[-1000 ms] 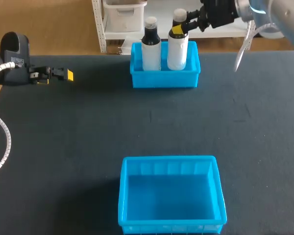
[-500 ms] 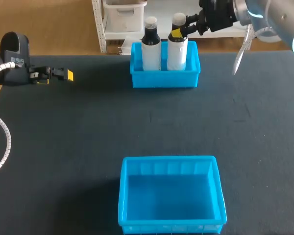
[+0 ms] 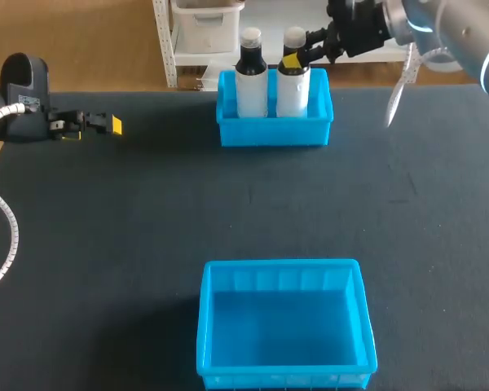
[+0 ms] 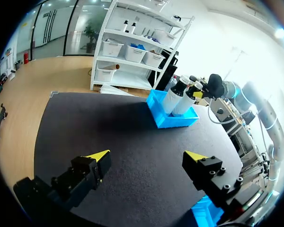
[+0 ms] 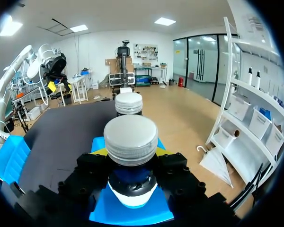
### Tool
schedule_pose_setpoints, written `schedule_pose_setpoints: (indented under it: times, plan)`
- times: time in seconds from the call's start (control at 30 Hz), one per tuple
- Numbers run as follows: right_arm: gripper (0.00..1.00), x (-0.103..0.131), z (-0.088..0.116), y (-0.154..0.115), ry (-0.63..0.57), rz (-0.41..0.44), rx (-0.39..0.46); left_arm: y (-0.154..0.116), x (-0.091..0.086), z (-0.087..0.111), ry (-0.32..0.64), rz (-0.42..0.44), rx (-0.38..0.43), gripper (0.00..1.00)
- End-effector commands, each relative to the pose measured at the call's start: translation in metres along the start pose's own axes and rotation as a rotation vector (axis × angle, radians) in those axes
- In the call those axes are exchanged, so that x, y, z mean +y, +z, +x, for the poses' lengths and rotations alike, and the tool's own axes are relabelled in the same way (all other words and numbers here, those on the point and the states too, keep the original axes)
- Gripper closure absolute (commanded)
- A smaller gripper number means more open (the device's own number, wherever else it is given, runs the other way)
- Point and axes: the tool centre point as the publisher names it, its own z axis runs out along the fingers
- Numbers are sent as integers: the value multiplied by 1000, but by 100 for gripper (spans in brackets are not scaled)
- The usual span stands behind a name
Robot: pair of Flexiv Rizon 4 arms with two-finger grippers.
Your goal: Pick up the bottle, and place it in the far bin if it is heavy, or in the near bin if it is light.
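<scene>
Two white bottles with dark necks and pale caps stand upright in the far bin [image 3: 275, 130]. My right gripper [image 3: 293, 59] is shut on the neck of the right-hand bottle [image 3: 292, 90], coming in from the back right. In the right wrist view the held bottle's cap [image 5: 131, 137] sits between the fingers of the gripper [image 5: 131, 153], with the other bottle [image 5: 128, 102] just ahead. That other bottle [image 3: 250, 81] stands beside the held one. My left gripper [image 3: 106, 125] stays open over the table's far left, and in its own view the gripper [image 4: 146, 156] holds nothing.
The near bin [image 3: 281, 277], an open blue box, sits at the table's front middle with nothing in it. Dark table surface lies between the two bins. The far bin [image 4: 173, 118] with both bottles shows ahead of the left gripper.
My right gripper has lowered the held bottle into the far bin beside the other bottle. The left arm has not moved.
</scene>
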Motion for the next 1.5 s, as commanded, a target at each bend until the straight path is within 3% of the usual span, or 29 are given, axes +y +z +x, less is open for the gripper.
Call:
schedule_pose_setpoints:
  times: [0.03, 0.2, 0.27, 0.33, 0.47, 0.5, 0.53, 0.57, 0.97, 1.5]
  plan:
    - [100, -10, -3, 4, 3, -316, 6, 0, 0, 0, 0, 0, 0, 0]
    - [100, -10, -1, 5, 9, -322, 9, 0, 0, 0, 0, 0, 0, 0]
    - [93, -10, -1, 5, 11, -323, 11, 0, 0, 0, 0, 0, 0, 0]
    - [76, -11, 0, 5, 14, -324, 13, 0, 0, 0, 0, 0, 0, 0]
    - [62, -12, 2, 5, 23, -324, 15, 0, 0, 0, 0, 0, 0, 0]
    - [55, -12, 2, 5, 26, -325, 16, 0, 0, 0, 0, 0, 0, 0]
    - [42, -12, 2, 5, 29, -326, 17, 0, 0, 0, 0, 0, 0, 0]
    - [0, -12, 3, 5, 32, -327, 19, 0, 0, 0, 0, 0, 0, 0]
    - [0, -13, 5, -3, 58, -316, 32, 0, 0, 0, 0, 0, 0, 0]
    - [0, -1, 8, -81, 85, -159, 82, 0, 0, 0, 0, 0, 0, 0]
